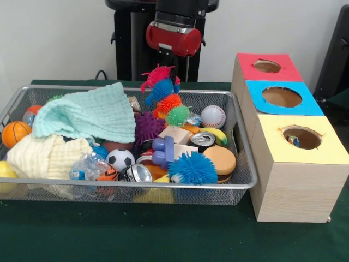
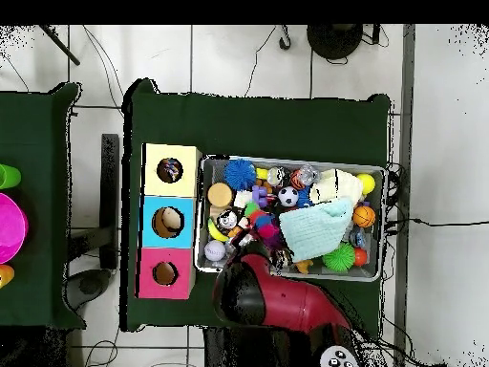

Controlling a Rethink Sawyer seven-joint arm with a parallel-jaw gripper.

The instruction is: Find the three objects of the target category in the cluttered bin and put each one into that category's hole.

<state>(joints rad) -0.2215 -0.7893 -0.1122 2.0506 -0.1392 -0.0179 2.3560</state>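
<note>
Red arm above the mesh bin of toys, spiky toy string dangling beneath, claw closed on it, three-hole box beside bin

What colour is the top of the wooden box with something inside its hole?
Yellow top of the wooden box; front view shows it best.

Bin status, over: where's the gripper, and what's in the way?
Gripper partly hidden behind the spiky toys, closed on them. Arm over the wire bin far edge. Green cloth covers part of the clutter. Yellow box hole holds something.
</note>
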